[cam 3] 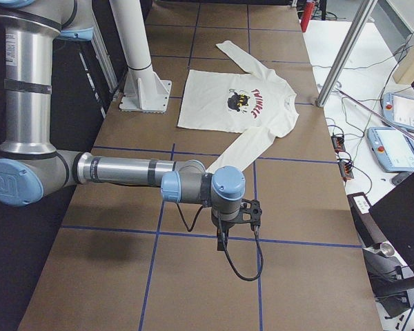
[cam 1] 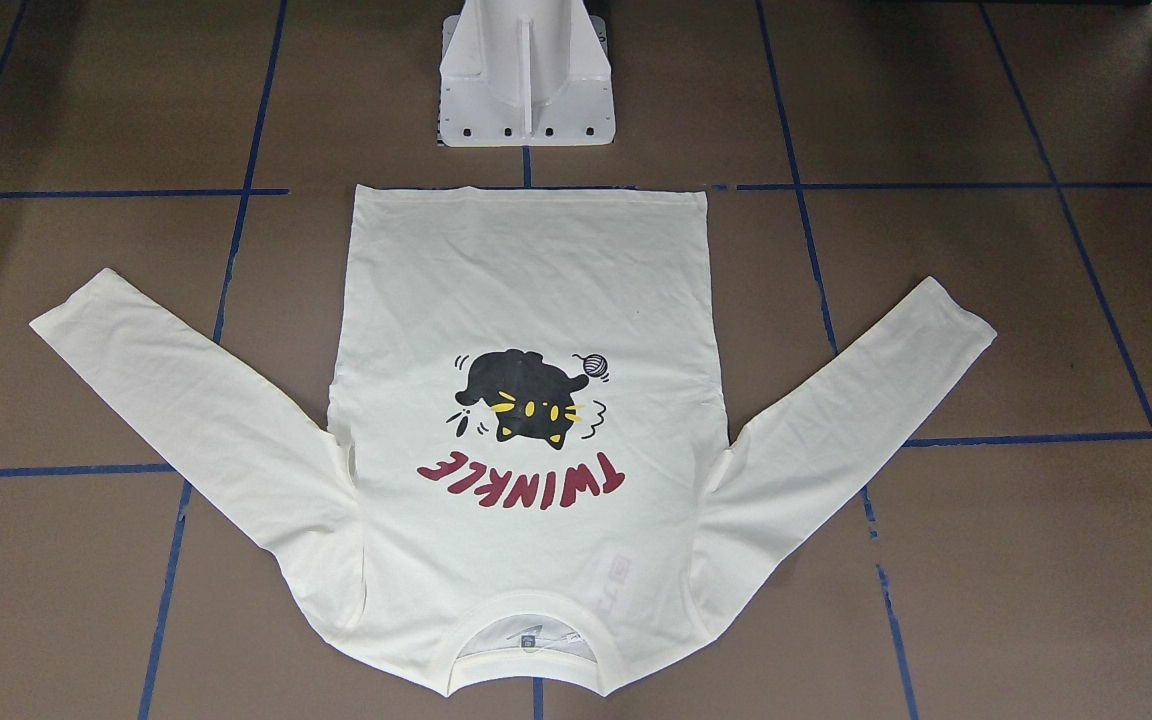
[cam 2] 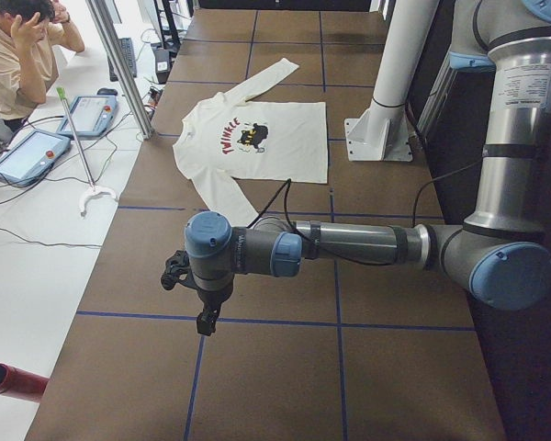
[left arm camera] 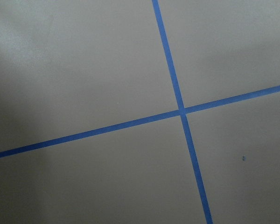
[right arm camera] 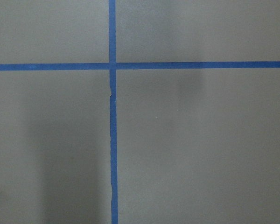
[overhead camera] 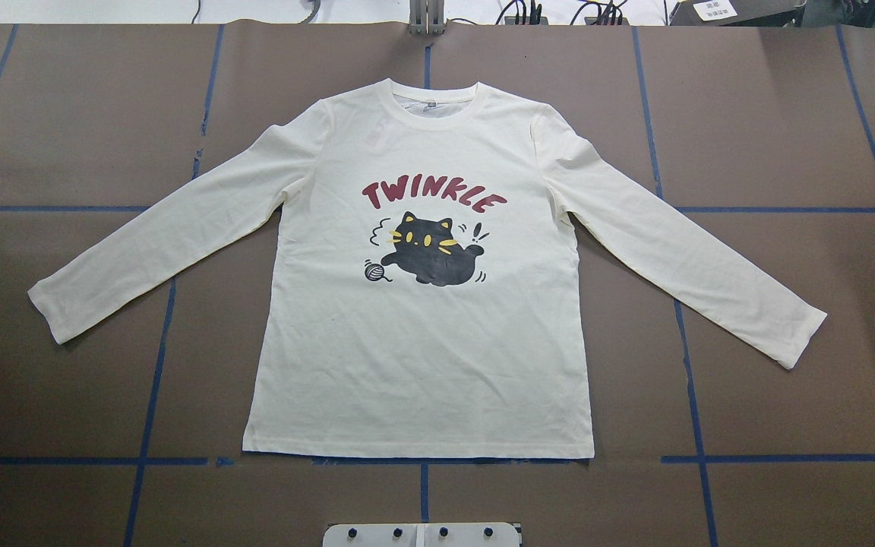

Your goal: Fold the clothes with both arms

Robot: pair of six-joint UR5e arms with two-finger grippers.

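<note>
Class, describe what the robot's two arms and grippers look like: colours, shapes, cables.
The left arm and right arm are grey metal tubes with light-blue joint caps. Each carries a black cable. The left gripper and right gripper are small and black.

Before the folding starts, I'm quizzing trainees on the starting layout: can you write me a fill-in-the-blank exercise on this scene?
1. The cream long-sleeved fabric T-shirt lies flat, sleeves spread, with its printed side facing ____.
2. On the collar side of the black cat print, the dark red lettering spells ____.
3. The white pedestal base stands nearest the shirt's ____.
4. The brown table is gridded with tape lines coloured ____.

Missing words: up; TWINKLE; hem; blue.
</note>
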